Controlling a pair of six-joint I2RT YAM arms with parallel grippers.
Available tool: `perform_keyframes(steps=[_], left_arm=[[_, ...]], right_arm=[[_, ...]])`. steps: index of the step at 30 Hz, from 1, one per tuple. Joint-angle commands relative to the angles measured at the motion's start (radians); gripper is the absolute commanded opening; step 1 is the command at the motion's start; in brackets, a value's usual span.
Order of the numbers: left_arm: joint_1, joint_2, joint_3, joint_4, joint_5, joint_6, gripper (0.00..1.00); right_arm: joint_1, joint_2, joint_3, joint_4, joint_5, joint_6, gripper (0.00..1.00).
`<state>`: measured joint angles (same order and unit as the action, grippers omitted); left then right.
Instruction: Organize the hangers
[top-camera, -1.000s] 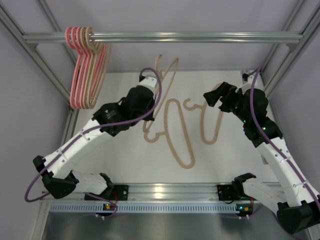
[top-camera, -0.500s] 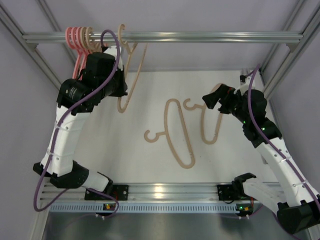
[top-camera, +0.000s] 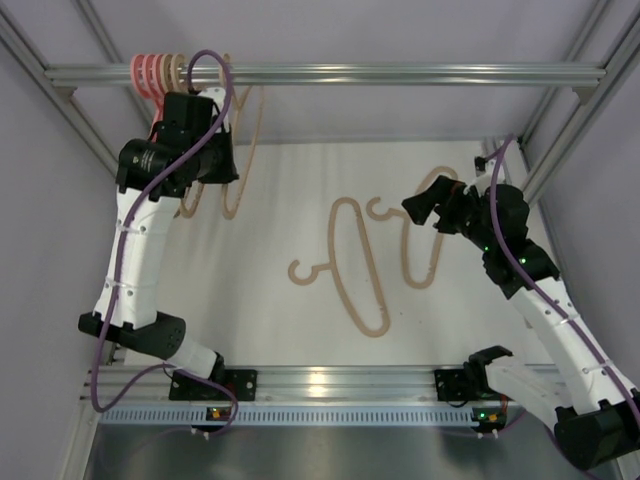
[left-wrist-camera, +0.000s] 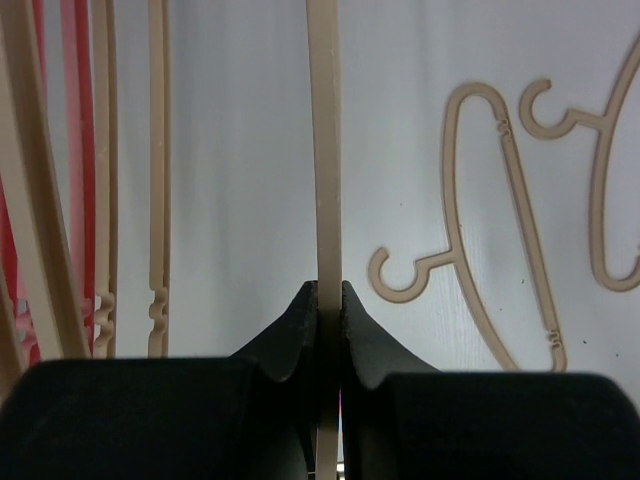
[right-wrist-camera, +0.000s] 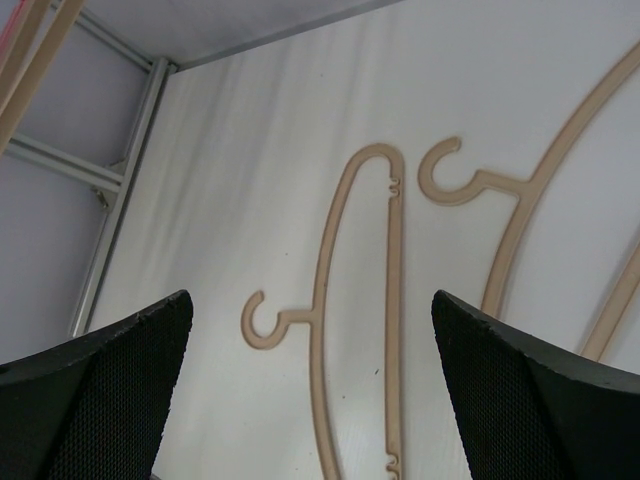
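Observation:
My left gripper (top-camera: 222, 152) is shut on a beige hanger (top-camera: 243, 150), holding it up at the silver bar (top-camera: 400, 73) beside the hung row of pink and beige hangers (top-camera: 160, 72). In the left wrist view the beige strip (left-wrist-camera: 324, 150) runs between the closed fingers (left-wrist-camera: 300, 330). Two beige hangers lie flat on the table: one in the middle (top-camera: 358, 265), one to its right (top-camera: 422, 245). My right gripper (top-camera: 425, 205) is open and empty, hovering above the right hanger. In the right wrist view the middle hanger (right-wrist-camera: 390, 330) lies below the wide-apart fingers.
Aluminium frame posts (top-camera: 85, 125) stand at the left and right of the white table (top-camera: 270, 310). A rail (top-camera: 330, 378) runs along the near edge by the arm bases.
My left arm lifted a beige hanger off the table and carried it up and left to the bar, beside the hung row. My right gripper shifted slightly and stays open.

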<state>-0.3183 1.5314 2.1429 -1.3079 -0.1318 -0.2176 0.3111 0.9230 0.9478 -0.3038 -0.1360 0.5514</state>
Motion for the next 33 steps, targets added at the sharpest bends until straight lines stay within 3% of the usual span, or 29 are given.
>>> perform_keyframes(steps=[1, 9, 13, 14, 15, 18, 19, 21, 22, 23, 33], left_arm=[[0.038, 0.009, 0.014, -0.014, 0.035, 0.017, 0.00], [0.159, 0.027, -0.041, -0.002, 0.041, 0.015, 0.00], [0.206, 0.016, -0.043, 0.009, -0.029, -0.015, 0.00], [0.206, 0.010, -0.041, 0.010, -0.061, -0.028, 0.07], [0.206, -0.003, -0.043, 0.018, -0.069, -0.032, 0.23], [0.206, -0.040, -0.041, 0.033, -0.071, -0.046, 0.52], [0.206, -0.053, -0.043, 0.041, -0.068, -0.049, 0.67], [0.206, -0.091, -0.047, 0.062, -0.055, -0.057, 0.81], [0.205, -0.106, -0.052, 0.073, -0.036, -0.062, 0.94], [0.205, -0.125, -0.058, 0.102, -0.023, -0.069, 0.98], [0.171, -0.364, -0.322, 0.363, 0.261, -0.224, 0.98]], right_arm=[[-0.014, -0.013, -0.006, 0.054, -0.022, 0.007, 0.99], [-0.014, 0.002, -0.033, 0.078, -0.043, 0.010, 0.99], [-0.012, 0.043, -0.058, 0.110, -0.089, -0.013, 0.99], [-0.012, 0.062, -0.064, 0.129, -0.103, -0.019, 0.99], [-0.010, 0.076, -0.070, 0.137, -0.109, -0.028, 0.99], [-0.004, 0.128, -0.087, 0.149, -0.122, -0.059, 0.99], [0.006, 0.141, -0.093, 0.152, -0.123, -0.080, 1.00], [0.020, 0.187, -0.098, 0.160, -0.117, -0.099, 0.99], [0.034, 0.201, -0.103, 0.166, -0.106, -0.117, 0.99], [0.040, 0.217, -0.106, 0.167, -0.099, -0.126, 0.99], [0.083, 0.329, -0.118, 0.187, -0.054, -0.174, 0.99]])
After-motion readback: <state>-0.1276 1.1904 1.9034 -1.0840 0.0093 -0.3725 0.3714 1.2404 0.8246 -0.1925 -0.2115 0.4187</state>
